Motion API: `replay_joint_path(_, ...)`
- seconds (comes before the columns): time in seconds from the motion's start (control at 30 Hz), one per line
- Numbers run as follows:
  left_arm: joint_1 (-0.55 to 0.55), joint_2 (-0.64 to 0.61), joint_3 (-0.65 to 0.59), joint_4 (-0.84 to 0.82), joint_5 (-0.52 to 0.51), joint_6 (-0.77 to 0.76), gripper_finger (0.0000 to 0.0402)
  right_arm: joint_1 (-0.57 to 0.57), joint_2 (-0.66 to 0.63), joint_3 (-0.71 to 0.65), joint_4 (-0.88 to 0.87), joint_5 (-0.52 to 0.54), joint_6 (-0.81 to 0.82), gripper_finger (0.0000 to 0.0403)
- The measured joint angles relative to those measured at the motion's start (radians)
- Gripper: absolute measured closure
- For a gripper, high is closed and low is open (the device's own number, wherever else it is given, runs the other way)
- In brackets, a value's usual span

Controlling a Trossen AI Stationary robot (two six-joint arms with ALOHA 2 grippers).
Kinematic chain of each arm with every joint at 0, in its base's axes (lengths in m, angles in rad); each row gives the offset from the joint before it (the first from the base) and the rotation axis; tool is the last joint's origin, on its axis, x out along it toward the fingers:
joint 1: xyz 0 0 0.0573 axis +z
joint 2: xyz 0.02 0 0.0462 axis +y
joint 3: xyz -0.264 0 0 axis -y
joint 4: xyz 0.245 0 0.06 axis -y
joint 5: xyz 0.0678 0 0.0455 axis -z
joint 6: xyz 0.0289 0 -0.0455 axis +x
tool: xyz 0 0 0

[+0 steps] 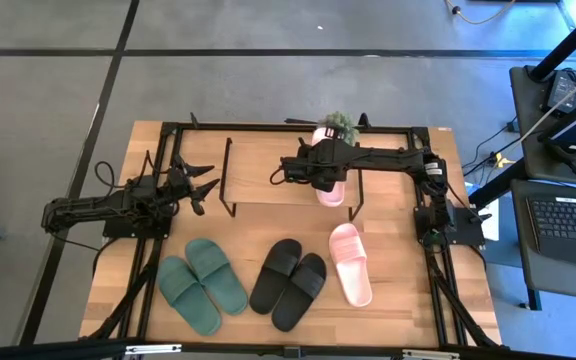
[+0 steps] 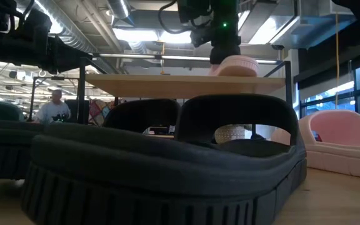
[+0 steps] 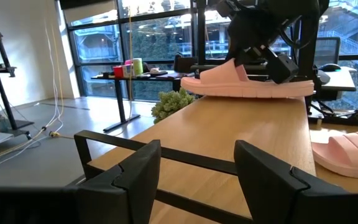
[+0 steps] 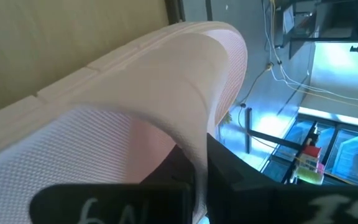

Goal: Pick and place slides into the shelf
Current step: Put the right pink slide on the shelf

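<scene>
The shelf [image 1: 268, 185] has a light wooden top board on black wire legs. My right gripper [image 1: 320, 168] reaches over it from the table's right and is shut on a pale pink slide [image 1: 330, 190] lying on the board, also seen as pink slide [image 3: 247, 84] and pink slide [image 2: 233, 65]. Its mate [image 1: 350, 262] lies sole down on the table in front of the shelf, beside the black pair [image 1: 288, 283] and the dark green pair [image 1: 203, 285]. My left gripper [image 3: 194, 180] is open, level at the shelf's left end [image 1: 203, 187], touching nothing. My right gripper [image 4: 197, 177] holds the pink slide by its wide strap [image 4: 185, 124], pinched with one finger under the strap and one outside it. The fingers come from above, pointing down. The slide lies level with its sole [image 3: 253, 93] on the shelf's top board.
A small green plant [image 1: 340, 122] stands just behind the shelf's far edge, close to the held slide. A black frame [image 1: 438, 250] runs round the table. Bare board [image 1: 258, 165] lies left of the pink slide. Desks and a person show in the room beyond.
</scene>
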Motion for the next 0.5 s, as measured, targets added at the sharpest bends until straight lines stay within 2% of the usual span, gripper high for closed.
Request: replay_joint_path(0.5,0.000,0.000,0.000,0.000,0.000,0.000,0.0204,0.000,0.000,0.000,0.000,-0.027,0.022,0.0390)
